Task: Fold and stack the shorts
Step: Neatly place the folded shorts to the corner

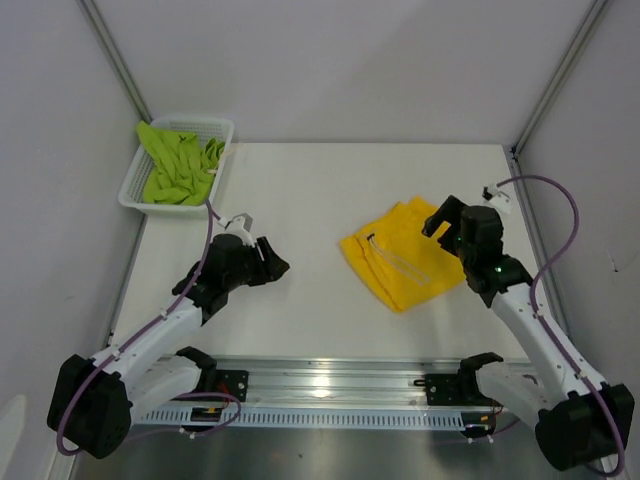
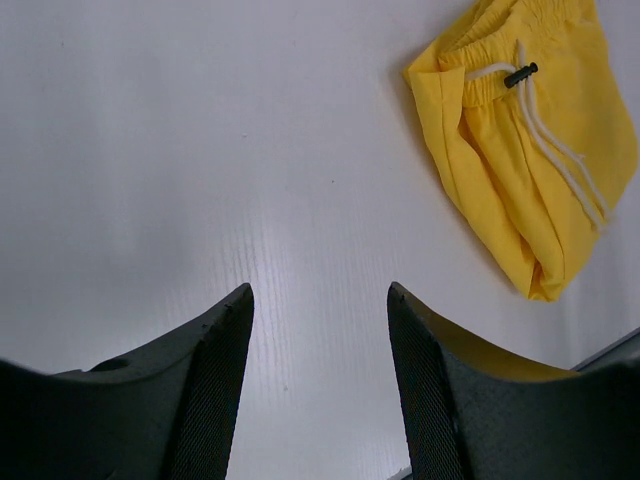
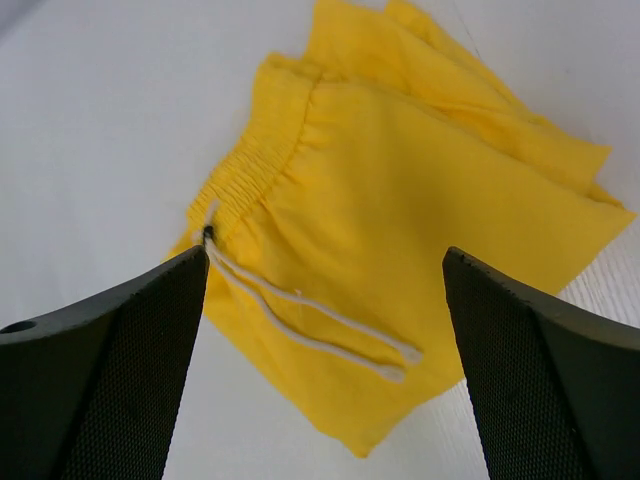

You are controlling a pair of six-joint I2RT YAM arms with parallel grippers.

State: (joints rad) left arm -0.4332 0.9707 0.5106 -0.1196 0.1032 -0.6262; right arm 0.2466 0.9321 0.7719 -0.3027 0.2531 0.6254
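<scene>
**two pairs of shorts, both sets of jaws apart and empty**

starting far left: the white mesh basket (image 1: 128,192) sits at the back left corner of the table (image 1: 300,190). the lime green shorts (image 1: 180,168) are crumpled up inside it.

next over, the left gripper (image 1: 274,263) hangs above bare tabletop, well apart from the basket and from the other pair. in its wrist view we see its two fingers (image 2: 215,380) standing apart with only white table between them, so those jaws are parted and hold nothing. the yellow pair only shows in the upper right corner of that view, off beyond the fingers.

moving right, the yellow shorts (image 1: 400,258) lie on the table right of centre, rumpled, with the layers overlapping. the white drawstring (image 3: 310,320) trails across the top of the fabric, and there's a small black toggle (image 2: 521,75) on it by the elastic waistband.

far right, the right gripper (image 3: 325,255) is over the right side of the yellow pair. its fingers are spread wide, and the shorts lie below in the gap between them. the waistband and drawstring end are near the finger on the left of that view. as far as we can tell neither finger touches the fabric, so nothing is gripped.
</scene>
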